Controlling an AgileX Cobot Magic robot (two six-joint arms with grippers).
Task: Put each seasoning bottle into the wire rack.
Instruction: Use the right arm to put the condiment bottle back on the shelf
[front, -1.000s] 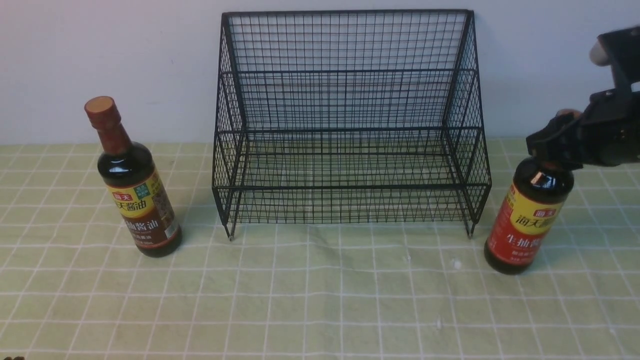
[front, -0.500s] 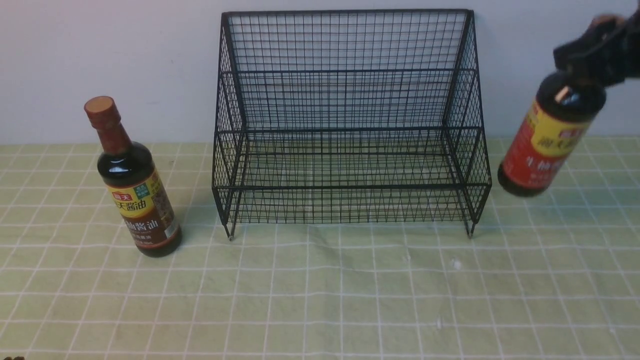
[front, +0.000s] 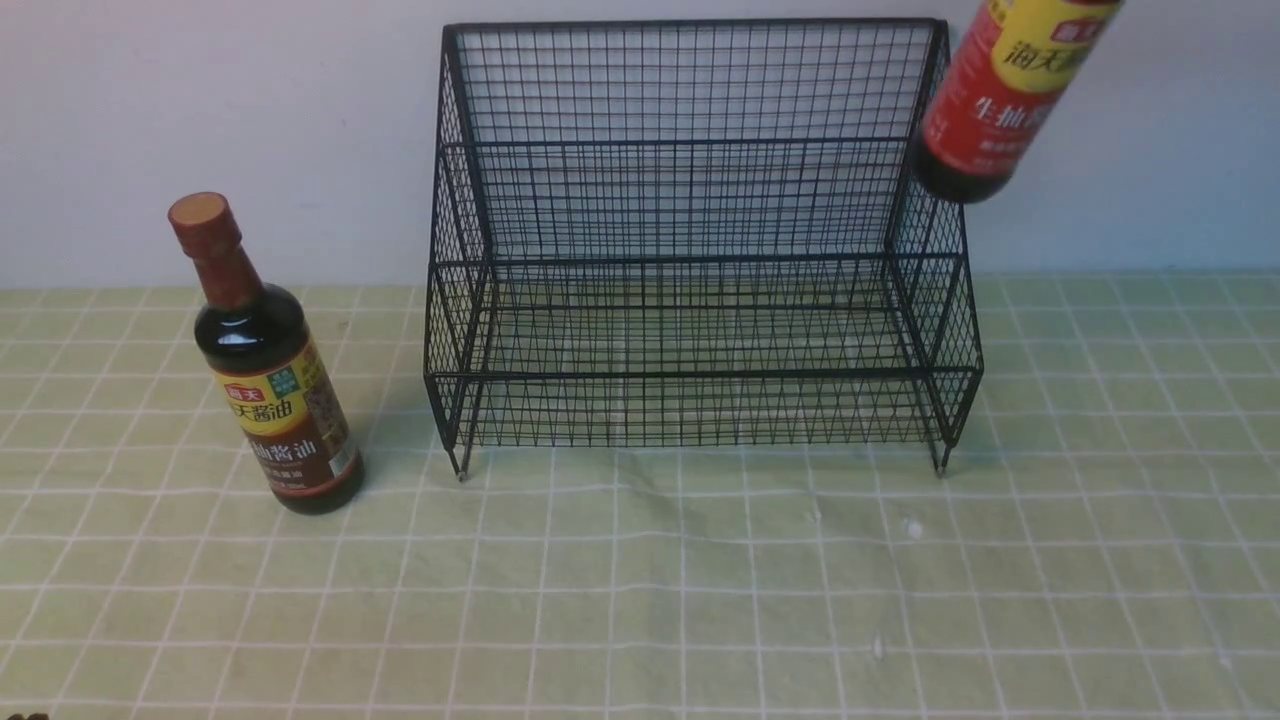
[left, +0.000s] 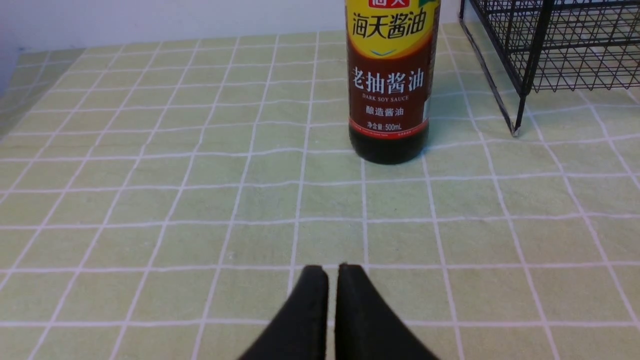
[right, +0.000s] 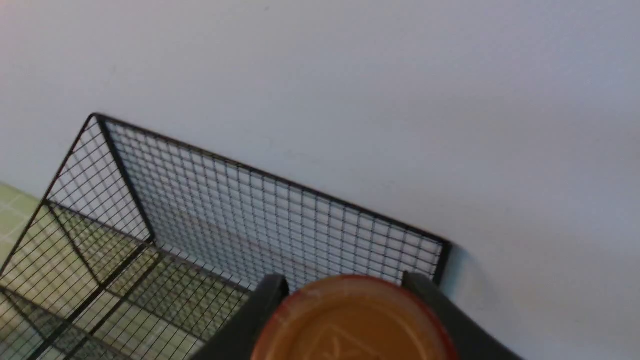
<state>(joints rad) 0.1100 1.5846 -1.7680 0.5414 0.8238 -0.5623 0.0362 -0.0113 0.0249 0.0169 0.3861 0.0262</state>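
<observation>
The yellow-and-red label bottle (front: 1000, 95) hangs tilted in the air at the rack's upper right corner, its top out of the front view. My right gripper (right: 345, 285) is shut on its reddish-brown cap (right: 350, 320); the gripper is out of the front view. The yellow-and-brown label bottle (front: 265, 370) stands upright on the cloth left of the rack, also in the left wrist view (left: 390, 85). The black wire rack (front: 700, 250) stands at the back centre with both tiers bare. My left gripper (left: 332, 270) is shut and empty, low over the cloth short of that bottle.
A green checked cloth (front: 640, 580) covers the table. A pale wall (front: 200, 100) stands right behind the rack. The rack's left foot (left: 515, 131) shows beside the standing bottle in the left wrist view.
The right gripper has lifted the yellow-and-red bottle off the cloth, up and leftward to the rack's upper right corner. The other bottle and rack have not moved.
</observation>
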